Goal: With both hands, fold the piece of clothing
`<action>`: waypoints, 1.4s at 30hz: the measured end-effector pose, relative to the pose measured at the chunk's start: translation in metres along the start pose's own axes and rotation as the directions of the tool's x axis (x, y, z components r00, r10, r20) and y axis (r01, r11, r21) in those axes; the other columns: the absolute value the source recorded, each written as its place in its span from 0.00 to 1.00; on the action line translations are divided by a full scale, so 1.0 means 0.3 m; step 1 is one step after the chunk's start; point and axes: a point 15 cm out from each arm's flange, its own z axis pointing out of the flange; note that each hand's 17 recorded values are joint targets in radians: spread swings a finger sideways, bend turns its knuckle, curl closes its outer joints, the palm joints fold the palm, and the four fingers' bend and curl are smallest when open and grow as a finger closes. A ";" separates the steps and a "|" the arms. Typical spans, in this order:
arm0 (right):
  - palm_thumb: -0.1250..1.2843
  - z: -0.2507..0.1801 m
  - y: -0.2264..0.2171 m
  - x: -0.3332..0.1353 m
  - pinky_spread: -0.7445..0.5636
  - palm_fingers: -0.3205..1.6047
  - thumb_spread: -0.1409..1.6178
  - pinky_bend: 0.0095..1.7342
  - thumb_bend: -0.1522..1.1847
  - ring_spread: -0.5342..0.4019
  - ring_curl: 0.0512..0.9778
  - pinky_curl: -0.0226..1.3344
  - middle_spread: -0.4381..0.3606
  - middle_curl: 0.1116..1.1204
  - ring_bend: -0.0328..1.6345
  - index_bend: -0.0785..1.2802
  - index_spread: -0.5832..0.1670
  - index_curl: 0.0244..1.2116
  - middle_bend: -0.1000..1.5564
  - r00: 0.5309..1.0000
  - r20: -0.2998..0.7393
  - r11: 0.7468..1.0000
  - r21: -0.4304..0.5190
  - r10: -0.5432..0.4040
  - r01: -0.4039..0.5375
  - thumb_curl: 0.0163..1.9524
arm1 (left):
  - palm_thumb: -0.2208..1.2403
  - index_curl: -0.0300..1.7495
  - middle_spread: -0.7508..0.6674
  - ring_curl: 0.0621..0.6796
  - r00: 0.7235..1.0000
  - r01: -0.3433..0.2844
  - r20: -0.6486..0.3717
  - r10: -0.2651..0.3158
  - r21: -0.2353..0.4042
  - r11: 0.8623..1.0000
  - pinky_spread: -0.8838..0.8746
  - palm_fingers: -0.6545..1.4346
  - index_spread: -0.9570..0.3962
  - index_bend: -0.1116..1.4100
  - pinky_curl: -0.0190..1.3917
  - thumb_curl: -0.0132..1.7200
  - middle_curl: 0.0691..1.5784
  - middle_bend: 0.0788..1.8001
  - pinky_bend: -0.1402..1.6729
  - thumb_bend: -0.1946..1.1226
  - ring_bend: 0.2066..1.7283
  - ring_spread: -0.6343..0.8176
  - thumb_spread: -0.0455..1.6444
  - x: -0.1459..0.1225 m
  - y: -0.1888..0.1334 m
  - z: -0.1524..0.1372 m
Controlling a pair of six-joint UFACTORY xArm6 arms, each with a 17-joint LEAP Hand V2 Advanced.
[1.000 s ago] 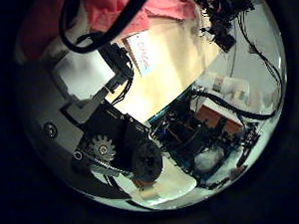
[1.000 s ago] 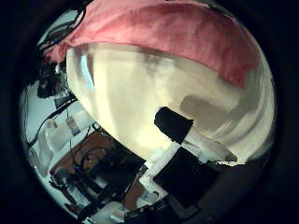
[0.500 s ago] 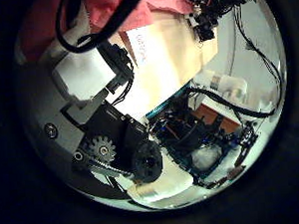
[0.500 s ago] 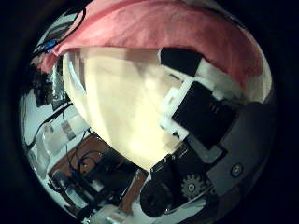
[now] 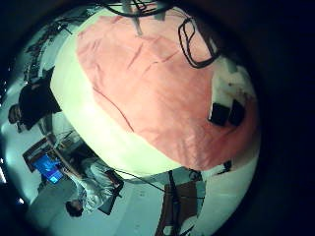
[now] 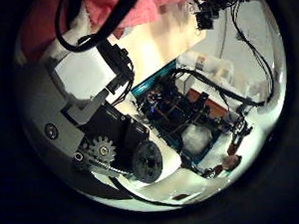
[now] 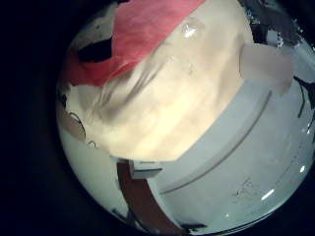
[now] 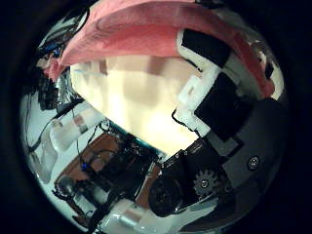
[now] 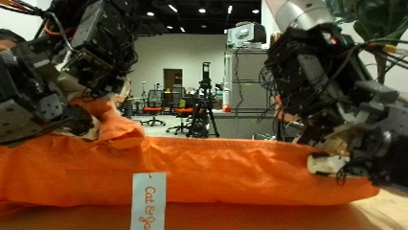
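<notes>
Centrally, an orange garment lies spread across the wooden table, its long body flat and lightly creased, with a white label hanging down from its near edge. One end of the cloth is drawn up off the table into a bunched peak under the left hand, whose black and white fingers are curled round that raised fold and grasp it. At the other end, the right hand comes down onto the cloth; its white fingertips press into the end of the garment, but whether they grasp it or only rest on it I cannot tell.

From the left little finger side palm view, the garment lies flat over the pale table, seen from well above. The left thumb side palm view shows the hand's own geared finger parts, with a corner of cloth close beside them. Seen from the right thumb side palm view, cloth runs along the table's far side, with that hand's fingers reaching in toward it. The right little finger side palm view shows a fold of the garment lying on the pale tabletop.
</notes>
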 end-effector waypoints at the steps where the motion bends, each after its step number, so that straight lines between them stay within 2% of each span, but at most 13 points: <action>1: 0.83 -0.027 0.021 0.000 0.33 0.74 0.83 0.69 0.19 0.31 0.68 0.56 0.33 0.70 0.80 0.79 0.37 0.68 0.79 1.000 -0.003 1.000 0.016 0.004 -0.004 0.23 | 0.73 0.84 0.11 0.76 1.000 -0.001 -0.002 0.001 0.003 1.000 0.16 0.83 0.15 0.20 0.42 0.40 0.69 0.45 0.77 0.13 0.75 0.13 0.58 -0.002 0.010 -0.012; 4: 0.83 -0.085 0.056 0.002 0.34 0.73 0.83 0.70 0.18 0.31 0.69 0.57 0.33 0.71 0.81 0.80 0.37 0.69 0.79 1.000 -0.010 0.998 0.055 0.013 -0.012 0.23 | 0.73 0.85 0.10 0.76 1.000 0.009 -0.010 -0.009 0.013 1.000 0.16 0.83 0.16 0.20 0.42 0.40 0.69 0.45 0.77 0.13 0.75 0.13 0.58 -0.018 0.030 -0.048; 10: 0.83 -0.247 0.021 0.051 0.35 0.73 0.83 0.70 0.17 0.32 0.70 0.60 0.34 0.72 0.82 0.81 0.39 0.71 0.80 0.999 -0.017 0.989 0.145 0.046 -0.043 0.25 | 0.73 0.86 0.10 0.75 1.000 0.024 -0.006 -0.024 0.039 0.999 0.16 0.84 0.17 0.20 0.42 0.40 0.69 0.45 0.77 0.14 0.75 0.13 0.58 -0.045 0.028 -0.151; 14: 0.83 -0.302 -0.072 0.105 0.35 0.73 0.84 0.70 0.16 0.32 0.70 0.62 0.34 0.72 0.82 0.81 0.39 0.71 0.80 0.998 -0.010 0.986 0.151 0.066 -0.064 0.25 | 0.74 0.86 0.10 0.76 0.999 0.034 -0.009 -0.034 0.048 0.998 0.16 0.84 0.17 0.20 0.42 0.40 0.69 0.45 0.77 0.14 0.75 0.13 0.58 -0.084 -0.018 -0.223; 18: 0.84 -0.339 -0.210 0.179 0.36 0.73 0.84 0.69 0.15 0.33 0.71 0.63 0.34 0.73 0.82 0.81 0.40 0.72 0.80 0.996 0.002 0.985 0.150 0.090 -0.089 0.26 | 0.75 0.86 0.09 0.76 0.997 0.073 -0.025 -0.071 0.065 0.995 0.16 0.84 0.18 0.20 0.42 0.40 0.69 0.45 0.77 0.13 0.75 0.13 0.58 -0.156 -0.126 -0.275; 26: 0.83 -0.288 -0.479 0.234 0.35 0.71 0.85 0.67 0.12 0.32 0.71 0.66 0.34 0.73 0.82 0.80 0.40 0.73 0.80 0.993 0.057 0.987 0.117 0.099 -0.105 0.27 | 0.74 0.87 0.09 0.77 0.989 0.132 -0.068 -0.129 0.040 0.990 0.16 0.82 0.20 0.20 0.43 0.40 0.69 0.46 0.76 0.13 0.75 0.13 0.58 -0.300 -0.348 -0.241; 28: 0.80 -0.269 -0.530 0.245 0.35 0.69 0.86 0.67 0.10 0.32 0.72 0.67 0.34 0.74 0.83 0.79 0.40 0.74 0.80 0.993 0.061 0.988 0.109 0.102 -0.108 0.26 | 0.73 0.88 0.09 0.78 0.986 0.153 -0.076 -0.150 0.036 0.988 0.16 0.80 0.20 0.19 0.43 0.39 0.70 0.45 0.75 0.13 0.76 0.13 0.58 -0.339 -0.392 -0.224; 32: 0.72 -0.176 -0.643 0.257 0.34 0.67 0.89 0.65 0.10 0.32 0.72 0.68 0.33 0.74 0.83 0.78 0.38 0.74 0.79 0.989 0.085 0.989 0.078 0.121 -0.128 0.23 | 0.71 0.88 0.09 0.78 0.976 0.208 -0.076 -0.202 0.077 0.975 0.15 0.77 0.22 0.19 0.44 0.38 0.70 0.46 0.74 0.12 0.75 0.13 0.59 -0.447 -0.501 -0.182; 35: 0.68 -0.168 -0.722 0.290 0.32 0.66 0.90 0.63 0.10 0.31 0.72 0.67 0.34 0.72 0.82 0.73 0.37 0.72 0.78 0.984 0.084 0.974 0.146 0.160 -0.171 0.21 | 0.68 0.87 0.09 0.77 0.970 0.236 -0.087 -0.227 0.105 0.966 0.15 0.74 0.23 0.19 0.43 0.37 0.69 0.47 0.70 0.12 0.72 0.13 0.59 -0.505 -0.555 -0.163; 37: 0.65 -0.143 -0.772 0.315 0.28 0.63 0.91 0.62 0.10 0.30 0.71 0.66 0.34 0.70 0.82 0.65 0.35 0.70 0.75 0.977 0.089 0.963 0.173 0.194 -0.207 0.19 | 0.67 0.84 0.10 0.75 0.965 0.249 -0.110 -0.236 0.116 0.962 0.15 0.67 0.24 0.19 0.43 0.36 0.68 0.46 0.67 0.12 0.67 0.11 0.60 -0.527 -0.579 -0.153; 40: 0.62 -0.129 -0.808 0.351 0.25 0.50 0.93 0.68 0.10 0.28 0.71 0.65 0.33 0.66 0.86 0.42 0.34 0.64 0.67 0.969 0.096 0.948 0.204 0.227 -0.242 0.17 | 0.66 0.80 0.12 0.72 0.956 0.265 -0.163 -0.242 0.131 0.955 0.16 0.52 0.26 0.17 0.43 0.35 0.64 0.40 0.63 0.13 0.60 0.13 0.60 -0.529 -0.612 -0.140; 41: 0.60 -0.129 -0.817 0.369 0.23 0.43 0.93 0.74 0.10 0.28 0.71 0.66 0.33 0.63 0.90 0.28 0.34 0.61 0.58 0.966 0.100 0.942 0.218 0.238 -0.254 0.16 | 0.65 0.76 0.17 0.72 0.951 0.282 -0.173 -0.256 0.146 0.948 0.18 0.42 0.30 0.14 0.44 0.35 0.62 0.32 0.64 0.13 0.59 0.17 0.61 -0.541 -0.627 -0.138; 42: 0.59 -0.134 -0.827 0.400 0.21 0.42 0.94 0.75 0.10 0.27 0.69 0.64 0.33 0.61 0.90 0.22 0.32 0.57 0.55 0.962 0.107 0.932 0.241 0.252 -0.271 0.15 | 0.64 0.73 0.22 0.67 0.947 0.296 -0.175 -0.268 0.158 0.942 0.21 0.34 0.33 0.13 0.43 0.34 0.58 0.24 0.62 0.12 0.56 0.22 0.61 -0.554 -0.634 -0.139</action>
